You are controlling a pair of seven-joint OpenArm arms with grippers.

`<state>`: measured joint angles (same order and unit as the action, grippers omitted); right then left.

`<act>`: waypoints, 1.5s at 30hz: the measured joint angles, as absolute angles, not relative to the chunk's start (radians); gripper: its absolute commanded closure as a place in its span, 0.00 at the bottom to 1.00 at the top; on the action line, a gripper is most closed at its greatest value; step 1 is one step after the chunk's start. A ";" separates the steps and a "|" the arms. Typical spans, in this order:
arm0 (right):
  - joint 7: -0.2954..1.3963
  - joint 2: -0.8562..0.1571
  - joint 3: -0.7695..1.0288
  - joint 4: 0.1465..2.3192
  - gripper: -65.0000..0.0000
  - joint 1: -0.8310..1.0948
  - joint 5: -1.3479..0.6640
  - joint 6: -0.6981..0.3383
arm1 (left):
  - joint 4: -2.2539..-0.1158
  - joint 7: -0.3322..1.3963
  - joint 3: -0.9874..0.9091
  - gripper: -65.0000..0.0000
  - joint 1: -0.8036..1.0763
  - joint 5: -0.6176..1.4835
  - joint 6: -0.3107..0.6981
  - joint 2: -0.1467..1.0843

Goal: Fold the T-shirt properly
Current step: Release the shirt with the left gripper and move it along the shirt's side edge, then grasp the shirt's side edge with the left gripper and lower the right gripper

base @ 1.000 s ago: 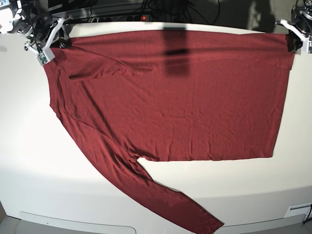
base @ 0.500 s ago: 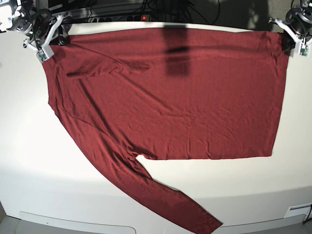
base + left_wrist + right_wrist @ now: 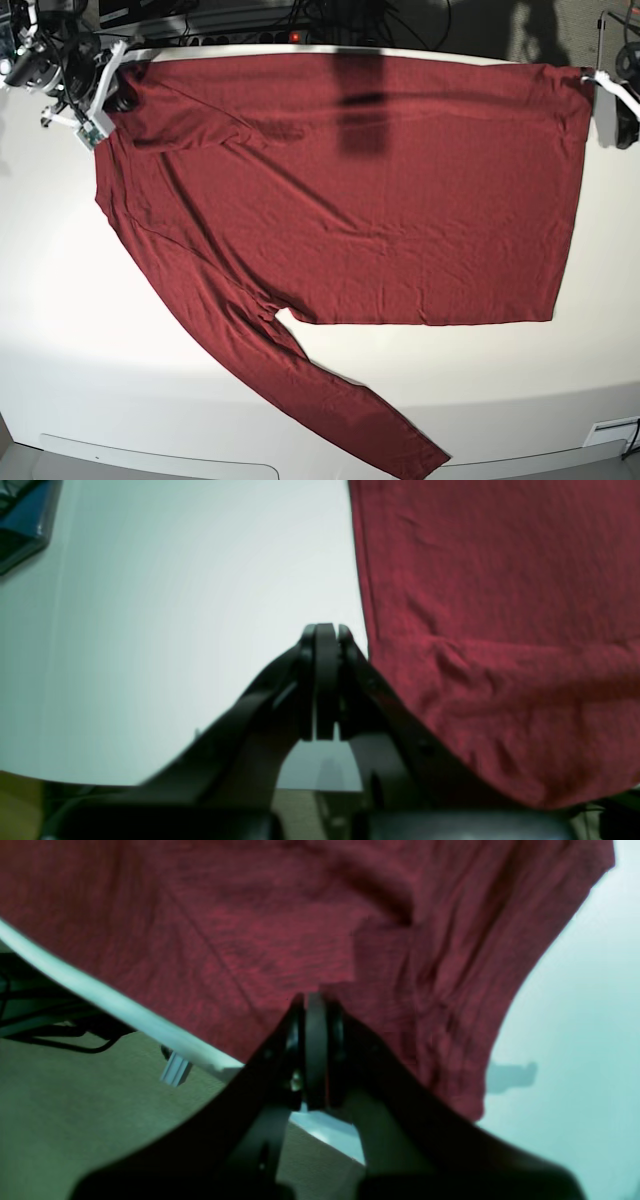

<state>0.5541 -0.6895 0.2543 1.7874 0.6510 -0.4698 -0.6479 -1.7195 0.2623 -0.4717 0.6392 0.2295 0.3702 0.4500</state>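
The maroon T-shirt lies spread flat across the white table, its long sleeve trailing toward the front edge. My right gripper is at the shirt's far-left shoulder corner. In the right wrist view it is shut with its tips on the cloth, and no fabric shows between the jaws. My left gripper is just off the shirt's far-right corner. In the left wrist view it is shut and empty, beside the shirt's edge.
Cables and a power strip with a red light run behind the table's far edge. A dark shadow band falls across the shirt's top middle. The table's far edge is close under my right gripper.
The shirt has slid toward the far edge of the table. My right gripper moved slightly toward the front edge. My left gripper moved right, off the shirt's corner.
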 measured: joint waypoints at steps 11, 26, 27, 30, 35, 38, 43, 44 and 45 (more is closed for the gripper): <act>0.580 -0.690 0.253 1.787 0.79 0.469 -0.538 -0.625 | -1.720 0.271 -0.472 0.75 0.475 0.289 0.373 0.448; 0.636 -0.688 0.253 1.787 0.69 0.418 -0.549 -0.625 | -1.148 0.398 -0.424 0.72 -0.117 0.396 0.529 0.445; 0.640 -0.687 0.253 1.787 0.69 0.419 -0.550 -0.625 | -1.088 0.395 -0.408 0.72 -0.160 0.396 0.535 0.445; 0.657 -0.688 0.253 1.787 0.69 0.418 -0.549 -0.625 | -0.906 0.392 -0.346 0.72 -0.285 0.370 0.577 0.447; 0.705 -0.687 0.253 1.787 0.69 0.419 -0.550 -0.625 | -0.610 0.244 -0.221 0.72 -0.476 0.181 0.580 0.444; 0.718 -0.688 0.253 1.787 0.69 0.418 -0.550 -0.625 | -0.439 0.144 -0.170 0.72 -0.568 0.084 0.560 0.448; 0.735 -0.687 0.253 1.787 0.69 0.419 -0.550 -0.625 | -0.242 0.032 -0.147 0.72 -0.660 -0.012 0.524 0.449; 0.735 -0.687 0.253 1.787 0.69 0.419 -0.549 -0.625 | -0.229 0.022 -0.147 0.72 -0.664 -0.008 0.524 0.448; 0.735 -0.687 0.253 1.787 0.69 0.419 -0.549 -0.625 | -0.222 0.020 -0.148 0.72 -0.666 -0.008 0.524 0.446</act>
